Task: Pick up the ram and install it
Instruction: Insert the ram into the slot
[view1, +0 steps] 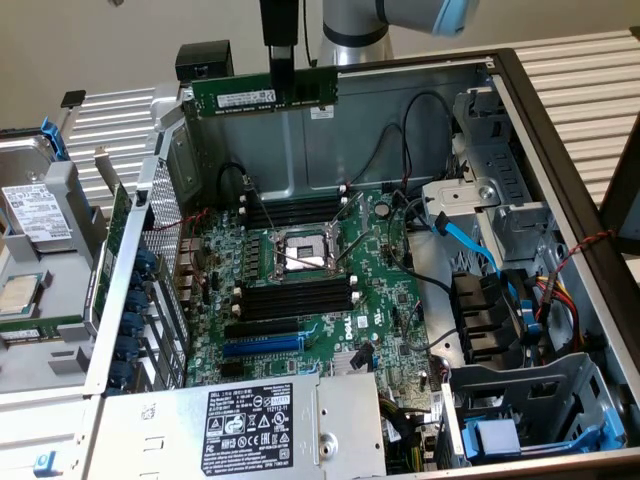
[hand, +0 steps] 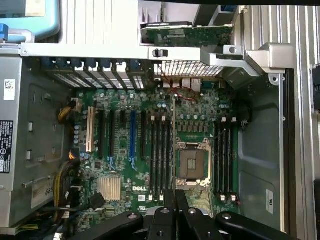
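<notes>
Above the open case: I see the ram (view1: 240, 97) held in the air over the computer case (view1: 300, 160), against the top of its far wall and well clear of the motherboard (view1: 385, 300).
Ram axis: its long axis runs across the exterior view from left to right, about level, roughly in line with the black memory slots (view1: 300, 297) below.
Ram facing: it stands on its long edge, with the white label (view1: 248, 98) turned toward the exterior camera.
Gripper: the gripper (view1: 284, 82) hangs straight down, its fingers pinched nearly together on the ram, a little toward the exterior view's right of the stick's middle.
Wrist camera: the fingers (hand: 182, 201) look down on the board, near the CPU socket (hand: 192, 165).
Cut off: the arm (view1: 400, 15) leaves the exterior view at its top edge.
Hidden: one finger covers a strip of the ram's face.
Hard to make out: I cannot read the label or see the contact edge, and in the wrist view I cannot pick out the stick between the fingers.
</notes>
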